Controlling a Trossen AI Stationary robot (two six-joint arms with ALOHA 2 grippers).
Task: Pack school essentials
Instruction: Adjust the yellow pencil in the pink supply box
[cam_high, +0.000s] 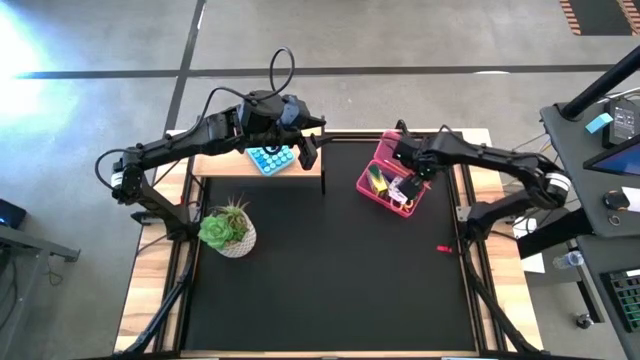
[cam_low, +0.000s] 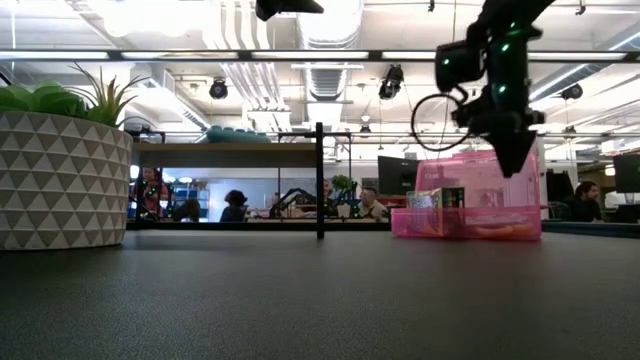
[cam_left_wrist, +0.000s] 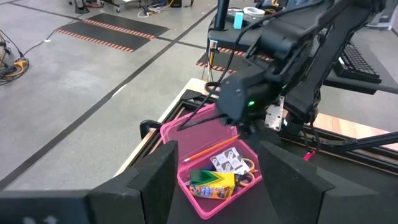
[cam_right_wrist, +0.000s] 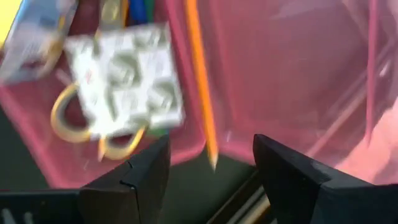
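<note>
A pink case (cam_high: 372, 186) stands on the black mat at the far right, its lid (cam_left_wrist: 194, 124) tipped up and open. Inside lie a yellow box (cam_left_wrist: 214, 182), an orange pencil (cam_right_wrist: 199, 81), yellow-handled scissors (cam_right_wrist: 68, 118) and a white card pack (cam_right_wrist: 124, 74). The pencil's tip sticks out over the case's rim (cam_right_wrist: 186, 149). My right gripper (cam_high: 410, 175) hangs just above the case, pointing steeply down, open, with nothing between its fingers. My left gripper (cam_high: 308, 152) waits raised at the far middle, open and empty, facing the case.
A potted plant in a patterned white pot (cam_high: 228, 232) stands at the mat's left. A wooden shelf at the far left carries a blue rack (cam_high: 270, 157), with a black post (cam_low: 319, 180) at its corner. A small red thing (cam_high: 445, 248) lies near the mat's right edge.
</note>
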